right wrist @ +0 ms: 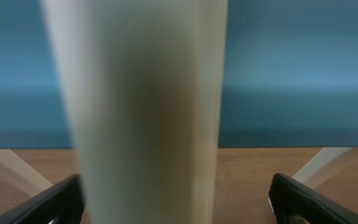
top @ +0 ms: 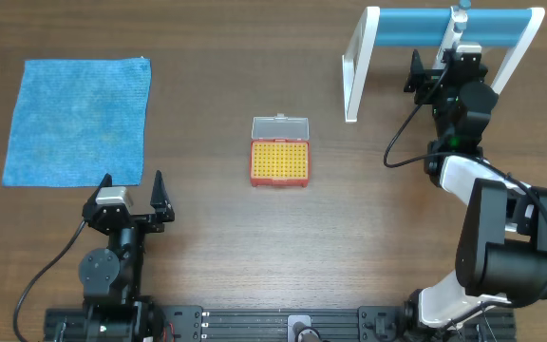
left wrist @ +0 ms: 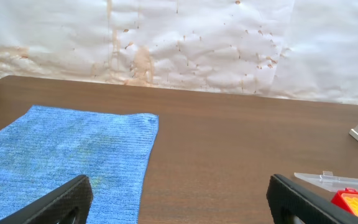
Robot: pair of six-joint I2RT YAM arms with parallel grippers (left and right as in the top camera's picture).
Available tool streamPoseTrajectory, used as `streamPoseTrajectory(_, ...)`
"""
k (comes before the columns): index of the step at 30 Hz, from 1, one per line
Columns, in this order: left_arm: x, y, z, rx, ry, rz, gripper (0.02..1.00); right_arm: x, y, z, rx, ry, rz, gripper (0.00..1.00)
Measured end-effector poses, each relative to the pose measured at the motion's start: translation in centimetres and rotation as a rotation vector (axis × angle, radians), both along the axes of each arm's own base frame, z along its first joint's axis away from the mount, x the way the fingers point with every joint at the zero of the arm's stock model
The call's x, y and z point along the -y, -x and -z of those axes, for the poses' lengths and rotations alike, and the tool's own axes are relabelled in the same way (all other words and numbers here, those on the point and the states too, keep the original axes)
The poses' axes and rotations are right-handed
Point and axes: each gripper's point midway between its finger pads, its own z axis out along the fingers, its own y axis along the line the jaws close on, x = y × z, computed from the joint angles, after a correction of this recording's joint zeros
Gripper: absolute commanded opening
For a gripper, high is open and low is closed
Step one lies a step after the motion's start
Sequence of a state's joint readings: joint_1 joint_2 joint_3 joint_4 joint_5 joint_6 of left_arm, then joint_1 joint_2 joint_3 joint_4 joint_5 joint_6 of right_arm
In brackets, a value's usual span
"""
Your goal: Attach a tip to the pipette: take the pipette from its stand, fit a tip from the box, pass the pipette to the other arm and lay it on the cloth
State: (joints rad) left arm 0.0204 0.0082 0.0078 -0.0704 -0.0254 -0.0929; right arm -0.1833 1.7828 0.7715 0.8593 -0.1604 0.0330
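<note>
The pipette (top: 460, 19) hangs upright on the blue bar of its white stand (top: 354, 71) at the back right. In the right wrist view its cream body (right wrist: 142, 112) stands very close between my right gripper's (right wrist: 176, 186) open fingers, near one finger and apart from the other. From above, the right gripper (top: 447, 59) is right at the stand. The red tip box (top: 279, 160) with yellow tips and its clear lid folded back sits mid-table. The blue cloth (top: 77, 122) lies flat at the back left. My left gripper (top: 133, 185) is open and holds nothing, just in front of the cloth (left wrist: 61, 155).
The stand's blue bar (right wrist: 303, 68) and white legs (right wrist: 325, 162) lie just behind the pipette. The tip box (left wrist: 353, 199) is off to the side of the left gripper (left wrist: 179, 199). Bare brown table (top: 216, 247) lies between cloth, box and stand.
</note>
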Motion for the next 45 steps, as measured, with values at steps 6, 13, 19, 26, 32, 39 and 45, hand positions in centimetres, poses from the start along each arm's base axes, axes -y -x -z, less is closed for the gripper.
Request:
streamPoseTrajectory(6,0.0,0.0,0.0,0.000,0.000,0.000,0.906,0.0,-0.1,0.3,-0.007,-0.010,0.001,0.312)
streamPoseTrajectory(13,0.0,0.0,0.0,0.000,0.000,0.000,0.906,0.0,-0.2,0.2,-0.002,-0.018,0.002,0.084)
streamPoseTrajectory(19,0.0,0.0,0.0,0.000,0.000,0.000,0.906,-0.9,-0.5,-1.3,0.054,-0.008,-0.018,0.082)
streamPoseTrajectory(26,0.0,0.0,0.0,0.000,0.000,0.000,0.908,-1.4,2.2,-3.5,0.094,-0.001,-0.018,0.080)
streamPoseTrajectory(32,0.0,0.0,0.0,0.000,0.000,0.000,0.906,-14.0,8.3,-9.7,0.322,0.003,-0.387,0.082)
streamPoseTrajectory(39,0.0,0.0,0.0,0.000,0.000,0.000,0.906,-28.8,16.4,-9.5,0.454,-0.059,-0.829,0.082)
streamPoseTrajectory(45,0.0,0.0,0.0,0.000,0.000,0.000,0.906,-34.5,18.1,-1.3,0.253,-0.074,-0.979,0.082)
